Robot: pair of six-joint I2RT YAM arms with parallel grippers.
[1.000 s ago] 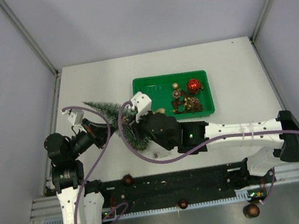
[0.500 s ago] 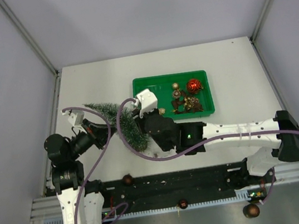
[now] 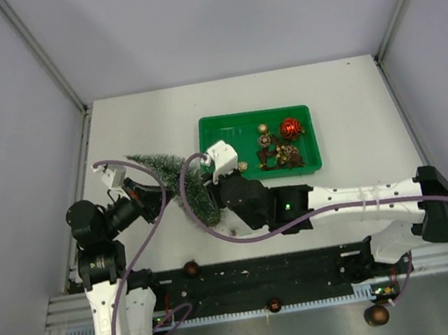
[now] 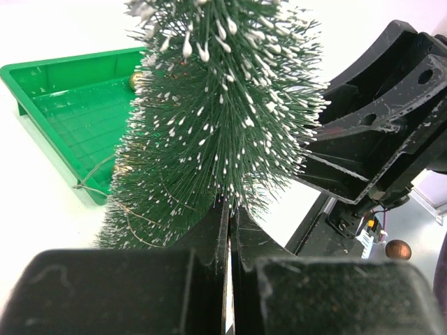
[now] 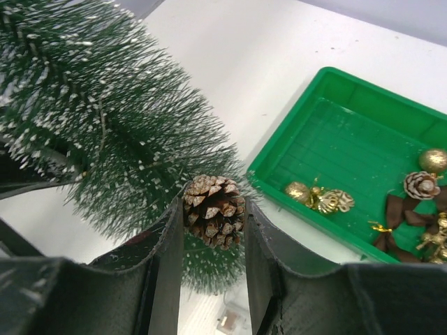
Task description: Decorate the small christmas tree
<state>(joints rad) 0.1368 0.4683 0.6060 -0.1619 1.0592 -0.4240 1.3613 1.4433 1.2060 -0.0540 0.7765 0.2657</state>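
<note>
The small christmas tree (image 3: pixel 197 198) is held slanted above the white table left of the tray, bristly green with frosted tips, shown also as tree (image 4: pixel 223 105) and tree (image 5: pixel 105 132). My left gripper (image 4: pixel 229 206) is shut at the tree's side, bristles right at its tips; from above the left gripper (image 3: pixel 159 196) sits against the tree's left flank. My right gripper (image 5: pixel 214 213) is shut on a brown pine cone (image 5: pixel 213 209) and holds it against the tree's branches. From above the right gripper (image 3: pixel 202 181) is over the tree's right side.
A green tray (image 3: pixel 227 129) behind the tree holds a red ball (image 3: pixel 290 128), gold ornaments (image 5: pixel 321 199), another pine cone (image 5: pixel 421 185) and brown bows. Brown balls (image 3: pixel 191 268) lie along the black rail at the near edge. Grey walls close both sides.
The right wrist has shifted a little to the right and toward the arms, carrying the pine cone along the tree. The left arm and the tree stay about where they were.
</note>
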